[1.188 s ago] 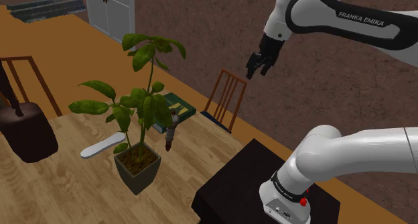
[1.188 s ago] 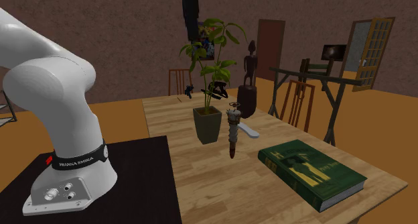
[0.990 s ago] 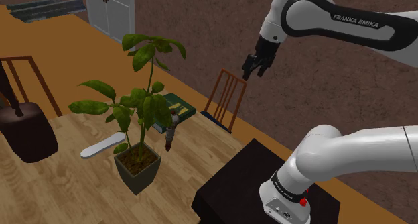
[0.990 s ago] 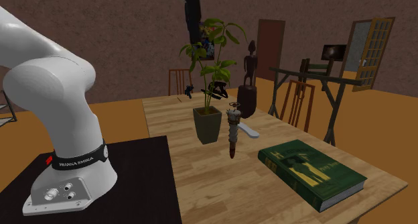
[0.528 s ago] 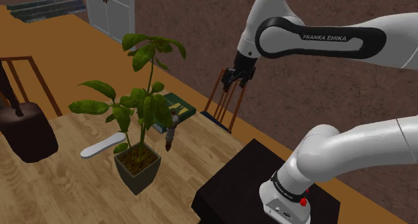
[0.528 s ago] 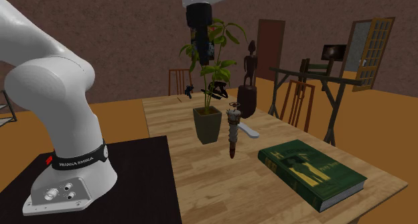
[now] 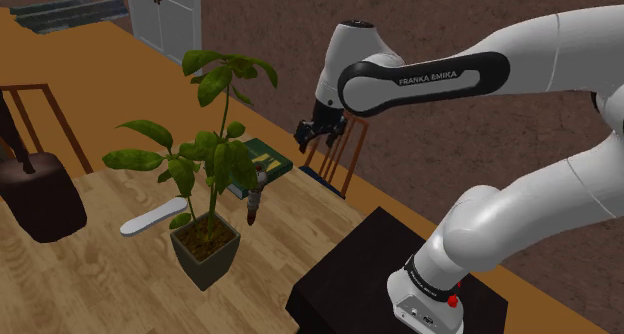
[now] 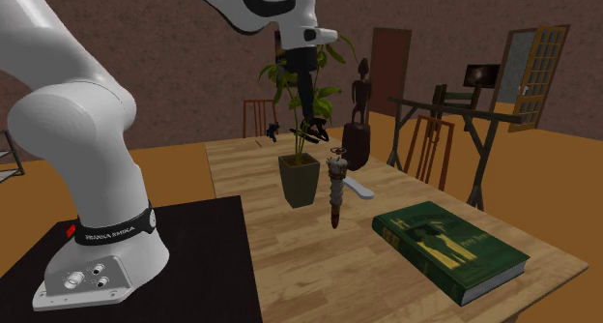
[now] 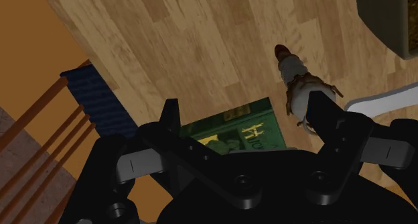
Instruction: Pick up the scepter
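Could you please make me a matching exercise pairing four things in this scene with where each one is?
1 brown-and-grey scepter
2 dark green hardcover book
3 leafy plant in a dark square pot
4 black gripper

A in the air, fingers open
B flat by the wooden table's edge
C between pot and book
D beside the white flat paddle

Pairs: 1-C, 2-B, 3-D, 4-A

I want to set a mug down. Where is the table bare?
Bare wood lies between the book and the black stand, and between the pot and the table edge on the stand's side. Crowded: scepter, white piece and statue cluster beside the pot.
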